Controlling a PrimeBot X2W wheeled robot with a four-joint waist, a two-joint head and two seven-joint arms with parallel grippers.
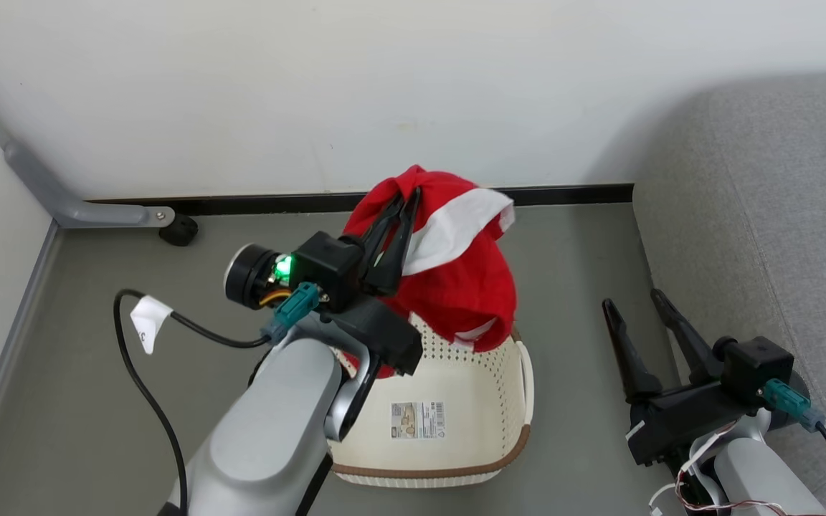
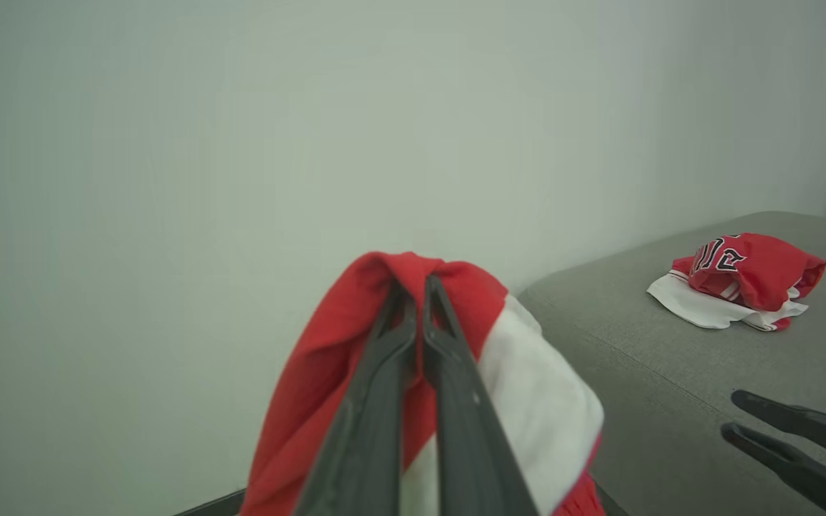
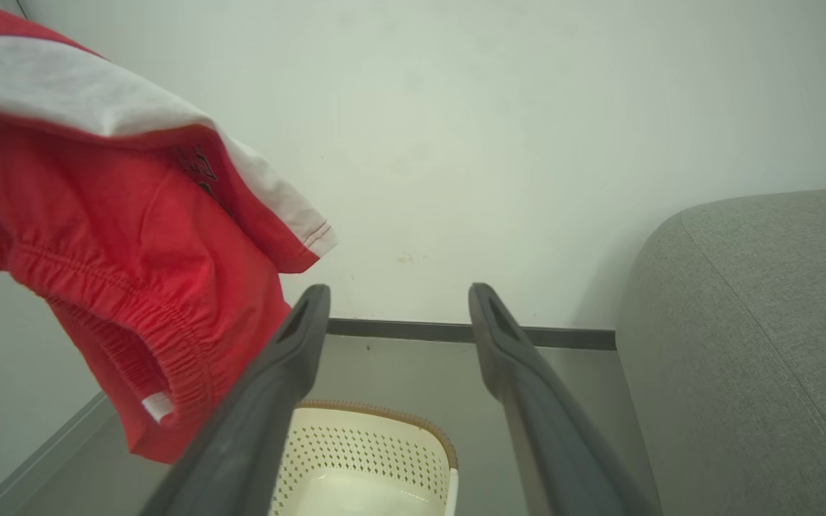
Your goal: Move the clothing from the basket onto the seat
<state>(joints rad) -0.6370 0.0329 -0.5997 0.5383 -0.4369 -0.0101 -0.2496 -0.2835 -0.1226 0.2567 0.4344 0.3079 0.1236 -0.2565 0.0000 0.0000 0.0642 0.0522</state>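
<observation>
The left claw (image 1: 410, 192) pinches red shorts (image 1: 470, 287) above the basket (image 1: 427, 473); right claw (image 1: 633, 299) gapes.

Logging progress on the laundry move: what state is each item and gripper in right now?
shorts, lifted over the basket, hanging from the left gripper
left gripper, shut on shorts
right gripper, open, holding nothing
basket, upright on the floor
jersey, crumpled on the seat
</observation>
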